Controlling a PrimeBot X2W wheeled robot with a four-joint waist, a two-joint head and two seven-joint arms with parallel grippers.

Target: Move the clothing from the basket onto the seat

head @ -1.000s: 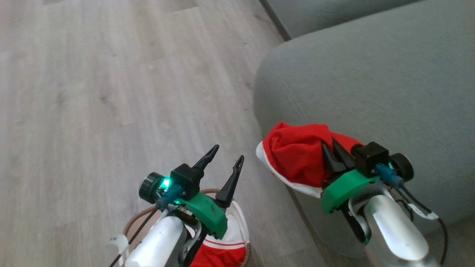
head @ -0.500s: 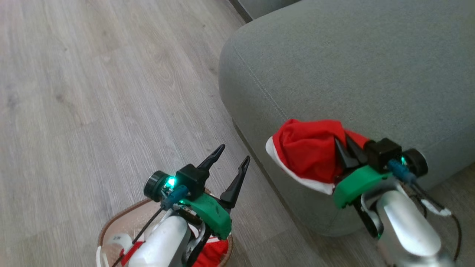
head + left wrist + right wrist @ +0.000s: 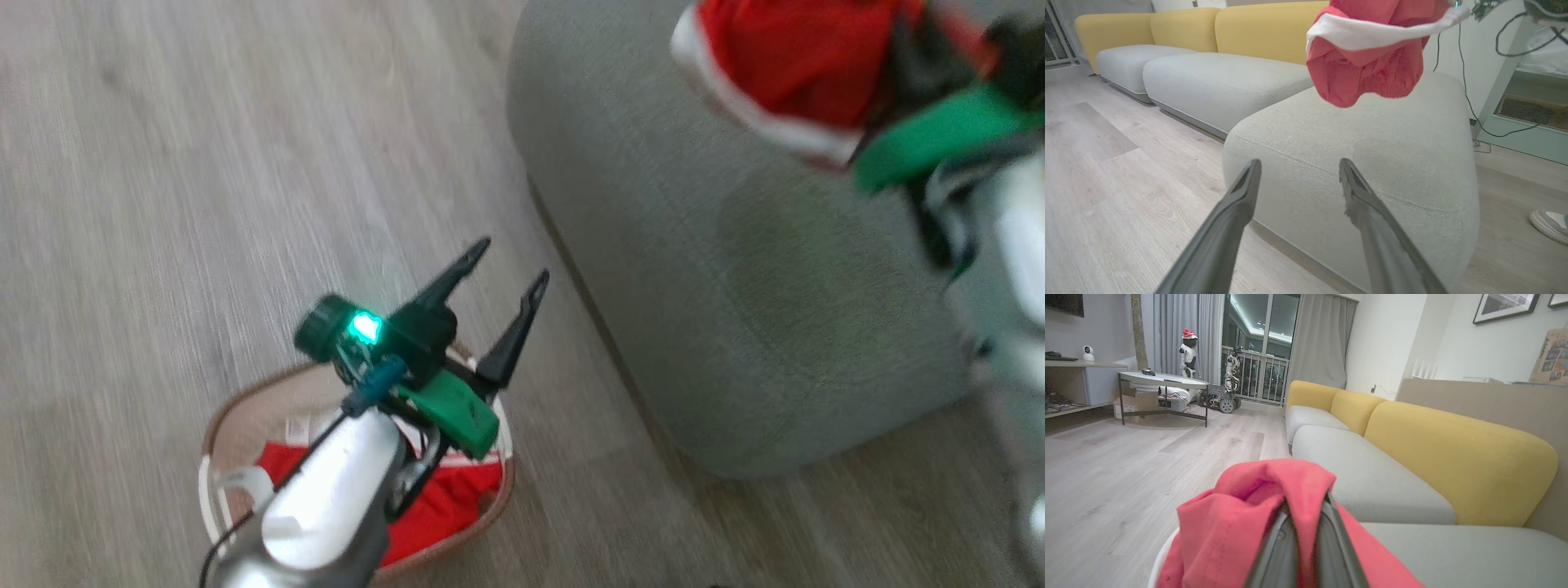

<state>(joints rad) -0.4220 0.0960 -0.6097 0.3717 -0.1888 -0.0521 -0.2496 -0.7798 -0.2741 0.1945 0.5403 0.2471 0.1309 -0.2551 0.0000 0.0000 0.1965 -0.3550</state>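
The red garment (image 3: 784, 57) hangs bunched in the air over the near corner of the seat (image 3: 735, 286), not touching it. The right gripper (image 3: 1306, 502) has its fingers pressed together on a fold of it. I'd carry it further in over the flat top, lower it, and only then let go, because that rounded corner would let thin cloth slide to the floor. More red clothing (image 3: 441, 506) lies in the basket (image 3: 214, 425), and the left gripper (image 3: 511, 261) hovers spread and empty above it.

Two grippers, left gripper (image 3: 514, 257) and right gripper (image 3: 1306, 502); one basket (image 3: 245, 429); one seat (image 3: 735, 327); two red bundles of clothing (image 3: 784, 57).
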